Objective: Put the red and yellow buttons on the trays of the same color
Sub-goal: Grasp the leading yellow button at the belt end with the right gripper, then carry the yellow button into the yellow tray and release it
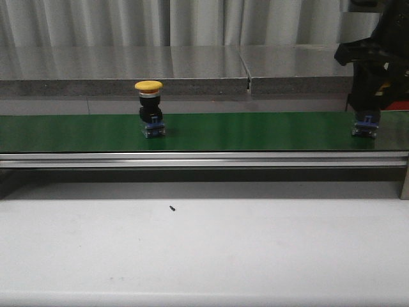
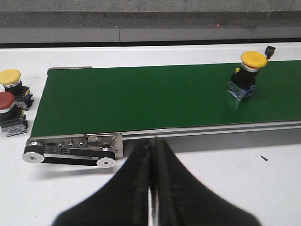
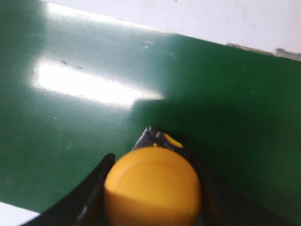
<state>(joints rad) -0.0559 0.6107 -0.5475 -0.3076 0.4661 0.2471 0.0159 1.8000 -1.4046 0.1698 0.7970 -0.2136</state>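
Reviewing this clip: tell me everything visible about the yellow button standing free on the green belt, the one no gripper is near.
The yellow button is a mushroom-head push switch: a domed, matte yellow cap over a silvery collar, a black body and a blue contact block at the base. It stands on the green conveyor belt, roughly upright in the front view and slightly tilted in the left wrist view. Only the belt touches it; nothing grips it.

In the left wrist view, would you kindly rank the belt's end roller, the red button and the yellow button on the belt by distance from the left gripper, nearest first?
1. The belt's end roller, nearest the left gripper, at the belt's corner.
2. The red button, off the belt's end on the white table.
3. The yellow button on the belt, far across the green belt.
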